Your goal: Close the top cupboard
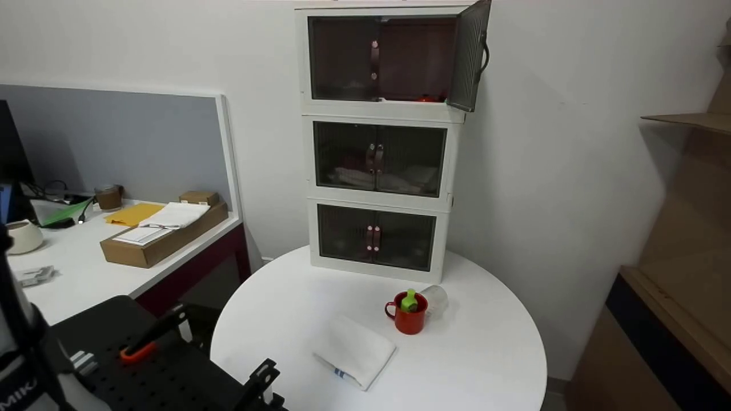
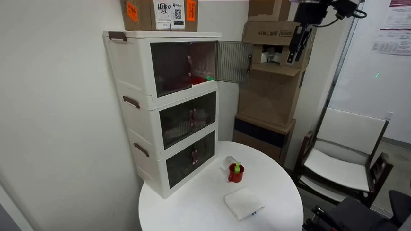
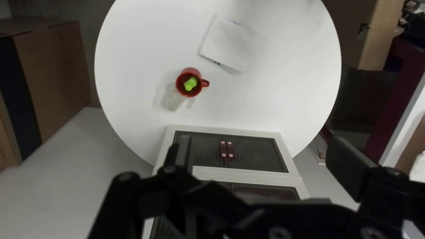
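- Gripper point(image 2: 294, 58) is up high in an exterior view, out past the white cabinet point(image 2: 141, 125) and apart from the open door point(image 2: 234, 61).
- Fingers point(image 3: 348, 164) are spread nice and wide in the wrist view, big gap between them.
- Top cupboard point(image 1: 394, 108) is the highest of three levels in that cabinet. That open door is swung well out, dark handle point(image 2: 249, 64) and all; its mate point(image 1: 342, 57) looks shut.
- Inside you can spot something red point(image 2: 197, 80) with a bit of green point(image 2: 209, 78) just beside it, can't tell what either one is.
- Middle compartment point(image 1: 449, 165) and bottom compartment point(image 1: 440, 240) both have their smoky doors point(image 1: 342, 148) shut. Some pale stuff point(image 1: 354, 178) shows through the middle pair, too murky to name.
- Cardboard box point(image 2: 144, 19) with orange stickers point(image 2: 131, 12) sits on top of the whole cabinet.
- Round white table point(image 1: 485, 354) underneath has a red mug point(image 1: 410, 322) with a lime-green thing point(image 1: 409, 301) in it, a clear cup point(image 1: 437, 299) just beside that, and a folded white cloth point(image 1: 354, 348) with blue marks point(image 1: 340, 373).
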